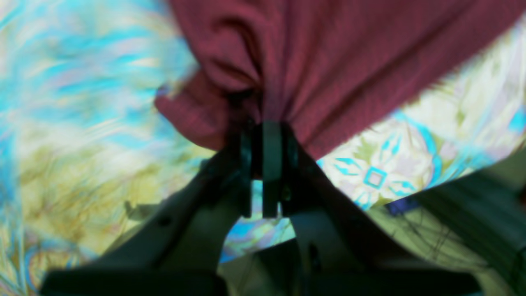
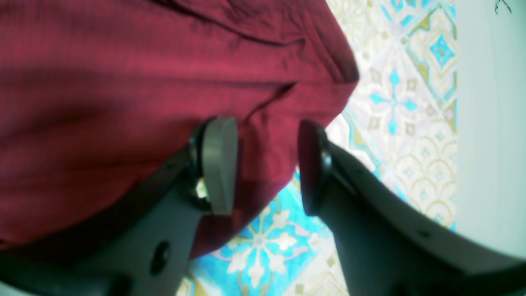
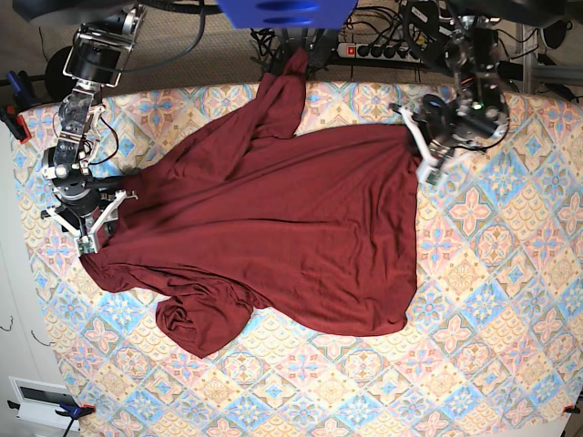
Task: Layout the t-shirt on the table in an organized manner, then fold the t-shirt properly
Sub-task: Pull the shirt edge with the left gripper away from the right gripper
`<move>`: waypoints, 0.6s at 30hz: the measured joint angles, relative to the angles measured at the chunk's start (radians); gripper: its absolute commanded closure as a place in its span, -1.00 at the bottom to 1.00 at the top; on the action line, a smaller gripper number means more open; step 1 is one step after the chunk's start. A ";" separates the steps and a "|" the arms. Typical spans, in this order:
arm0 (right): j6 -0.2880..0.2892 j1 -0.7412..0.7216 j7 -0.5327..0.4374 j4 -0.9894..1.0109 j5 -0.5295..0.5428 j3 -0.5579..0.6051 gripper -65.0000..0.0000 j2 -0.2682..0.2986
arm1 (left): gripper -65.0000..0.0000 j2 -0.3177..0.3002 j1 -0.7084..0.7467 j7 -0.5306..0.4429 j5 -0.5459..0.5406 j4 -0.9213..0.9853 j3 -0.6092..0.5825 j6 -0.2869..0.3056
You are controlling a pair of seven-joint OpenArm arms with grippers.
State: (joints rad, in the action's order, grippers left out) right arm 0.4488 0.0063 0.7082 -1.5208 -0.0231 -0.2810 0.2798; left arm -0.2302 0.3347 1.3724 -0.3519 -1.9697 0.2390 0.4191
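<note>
The dark maroon t-shirt [image 3: 273,218] lies crumpled and spread across the patterned table [image 3: 474,300], with one part trailing off the far edge. My left gripper [image 3: 421,159] is at the shirt's upper right edge; in the left wrist view it [image 1: 269,123] is shut on a bunched fold of the t-shirt [image 1: 328,61]. My right gripper [image 3: 89,238] sits at the shirt's left edge. In the right wrist view it [image 2: 267,164] is open, its fingers [image 2: 220,164] on either side of the t-shirt's hem [image 2: 123,102], just above the cloth.
A power strip and cables [image 3: 383,45] run behind the table's far edge. A blue part [image 3: 287,11] hangs over the top middle. The table's left edge meets pale floor [image 2: 489,123] close to my right gripper. A white box [image 3: 41,396] lies at the bottom left.
</note>
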 measured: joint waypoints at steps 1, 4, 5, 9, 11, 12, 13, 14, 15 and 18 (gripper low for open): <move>0.000 0.000 0.002 0.000 0.000 0.000 0.27 0.000 | 1.00 0.005 0.011 0.005 -0.035 -0.011 0.034 -0.001; 0.000 0.000 0.006 0.000 0.000 0.000 0.27 0.000 | 1.00 0.010 0.049 0.023 -0.121 -0.013 0.132 0.000; 0.001 0.000 0.004 0.000 -0.001 0.000 0.27 0.000 | 1.00 0.012 0.063 0.027 -0.142 -0.012 0.172 0.000; 0.003 0.002 0.003 0.000 0.000 0.000 0.27 0.000 | 0.94 0.008 0.058 0.033 -0.220 -0.004 0.282 -0.004; 0.003 0.002 0.003 0.000 0.000 0.000 0.27 0.000 | 0.67 0.008 0.050 0.030 -0.264 0.009 0.306 -0.004; 0.003 0.002 0.002 0.000 0.000 0.000 0.27 0.000 | 0.54 0.009 0.048 0.033 -0.284 0.012 0.308 -0.005; 0.003 0.002 0.003 0.000 0.000 0.002 0.27 0.000 | 0.41 0.009 0.045 0.035 -0.301 0.012 0.309 -0.004; 0.003 0.002 0.003 0.000 0.000 0.008 0.27 0.000 | 0.28 0.010 0.045 0.037 -0.323 0.012 0.309 -0.003; 0.000 0.003 0.003 0.000 -0.001 0.020 0.27 0.003 | 0.13 0.011 0.041 0.037 -0.343 0.012 0.309 -0.004; 0.000 0.002 0.003 0.000 -0.003 0.076 0.27 0.003 | -0.24 0.011 0.026 0.037 -0.391 0.012 0.309 -0.004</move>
State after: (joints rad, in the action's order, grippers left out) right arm 0.4488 0.0086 0.7116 -1.5208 -0.0265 -0.2047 0.2829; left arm -0.2188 0.3603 1.4097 -0.7429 -1.9579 0.5476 0.4152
